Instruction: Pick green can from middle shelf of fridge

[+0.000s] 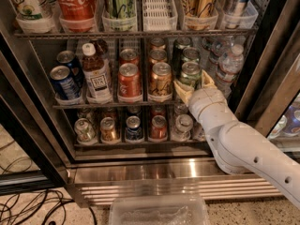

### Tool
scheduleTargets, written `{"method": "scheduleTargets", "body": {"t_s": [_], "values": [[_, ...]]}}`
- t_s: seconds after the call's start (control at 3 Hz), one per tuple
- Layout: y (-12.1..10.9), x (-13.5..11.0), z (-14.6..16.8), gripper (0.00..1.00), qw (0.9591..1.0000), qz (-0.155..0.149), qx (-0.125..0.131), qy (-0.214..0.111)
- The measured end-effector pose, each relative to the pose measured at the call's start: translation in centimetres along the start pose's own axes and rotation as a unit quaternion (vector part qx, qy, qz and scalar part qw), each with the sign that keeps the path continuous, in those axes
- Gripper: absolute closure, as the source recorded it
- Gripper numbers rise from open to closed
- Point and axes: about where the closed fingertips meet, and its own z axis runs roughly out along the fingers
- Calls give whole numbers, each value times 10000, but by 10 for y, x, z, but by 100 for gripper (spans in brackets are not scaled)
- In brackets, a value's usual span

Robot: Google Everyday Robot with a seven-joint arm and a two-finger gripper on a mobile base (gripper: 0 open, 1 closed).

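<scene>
Your gripper (pixel 193 86) sits at the front green can (pixel 190 74) on the middle shelf (pixel 93 106), but I cannot tell whether the jaws pinch it. A skewed pull could topple the copper can (pixel 161 80) at its 9 o'clock or the water bottle (pixel 229 67) at its 3 o'clock.

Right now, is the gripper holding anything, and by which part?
The gripper sits around the front green can's lower body on the middle shelf; a firm grip cannot be told.

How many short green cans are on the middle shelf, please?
3, lined up at the right: front can at the gripper, second can, rear can. More may be hidden.
</scene>
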Motion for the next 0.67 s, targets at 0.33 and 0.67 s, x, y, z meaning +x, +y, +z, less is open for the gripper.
{"method": "scheduleTargets", "body": {"t_s": [0.33,0.67], "values": [[1,-7,1,100,9999,52,-78,-50],[-11,-34,-3,100,9995,87,-131,-284]]}}
